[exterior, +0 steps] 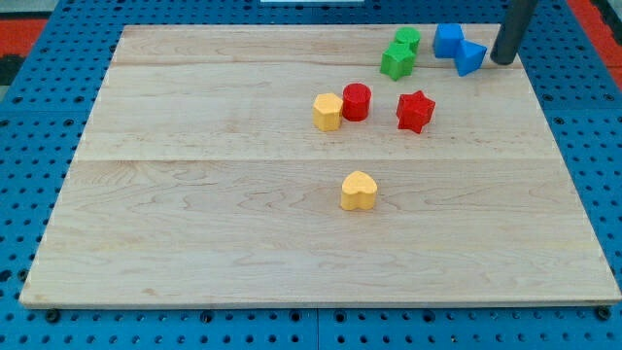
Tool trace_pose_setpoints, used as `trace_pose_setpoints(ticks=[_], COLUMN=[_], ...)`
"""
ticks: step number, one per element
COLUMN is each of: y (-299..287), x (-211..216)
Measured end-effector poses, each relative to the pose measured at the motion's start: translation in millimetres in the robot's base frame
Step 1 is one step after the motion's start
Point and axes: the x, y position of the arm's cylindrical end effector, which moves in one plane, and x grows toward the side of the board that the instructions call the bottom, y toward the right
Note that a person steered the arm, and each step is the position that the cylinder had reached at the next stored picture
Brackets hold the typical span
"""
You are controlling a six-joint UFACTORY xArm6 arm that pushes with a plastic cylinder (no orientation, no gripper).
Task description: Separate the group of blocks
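My tip (502, 60) rests on the board at the view's top right, just right of a blue triangular block (470, 57). A blue block (447, 40) touches that one on its upper left. Two green blocks sit together left of them: a small one (408, 40) and a star-like one (397, 61). Lower down, a yellow hexagonal block (328, 112) touches a red cylinder (357, 101). A red star (415, 111) stands apart to their right. A yellow heart (359, 191) lies alone near the board's middle.
The wooden board (194, 194) lies on a blue perforated table (29, 117). The blue blocks and my tip are close to the board's top edge.
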Motion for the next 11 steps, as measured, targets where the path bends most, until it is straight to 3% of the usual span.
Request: trace_pose_setpoints(ticks=[3, 5, 7, 11], y=[-64, -61, -129, -176], x=[-20, -50, -34, -14])
